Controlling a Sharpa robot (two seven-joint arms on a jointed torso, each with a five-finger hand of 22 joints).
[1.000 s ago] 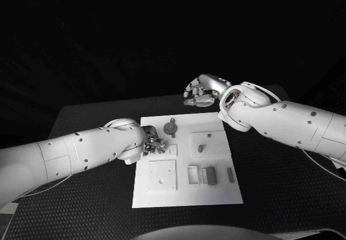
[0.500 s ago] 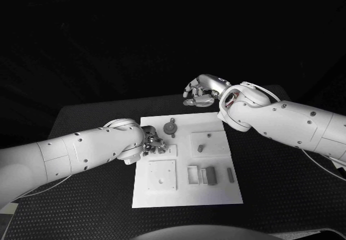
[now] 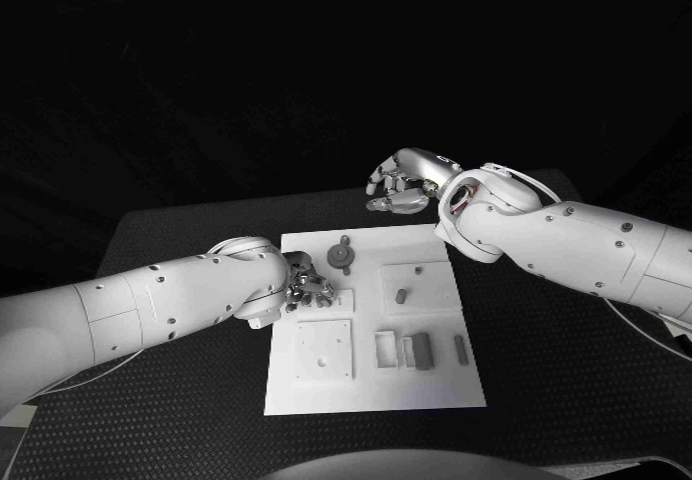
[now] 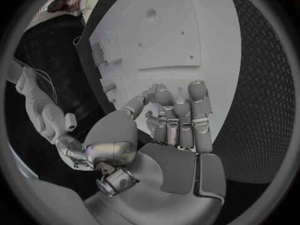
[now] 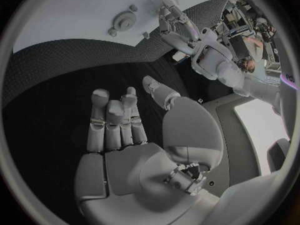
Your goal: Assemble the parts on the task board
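Note:
The white task board (image 3: 433, 388) lies in the middle of the black table. On it are a round grey part (image 3: 340, 256), a short peg (image 3: 400, 296) standing in a raised square, and grey blocks (image 3: 423, 352). My left hand (image 3: 306, 285) rests at the board's left edge, fingers curled in close together and thumb against them (image 4: 175, 117); I see no part in it. My right hand (image 3: 404, 184) hovers beyond the board's far edge over the bare table, loosely bent, its palm (image 5: 125, 155) empty. The right wrist view shows the round part (image 5: 125, 20) and the board (image 5: 62, 15).
A white square plate (image 3: 325, 350) with a small round hole sits at the board's near left, a thin grey bar (image 3: 462, 347) at its near right. Black matting (image 3: 577, 380) surrounds the board. My two forearms cross the table's left and right sides.

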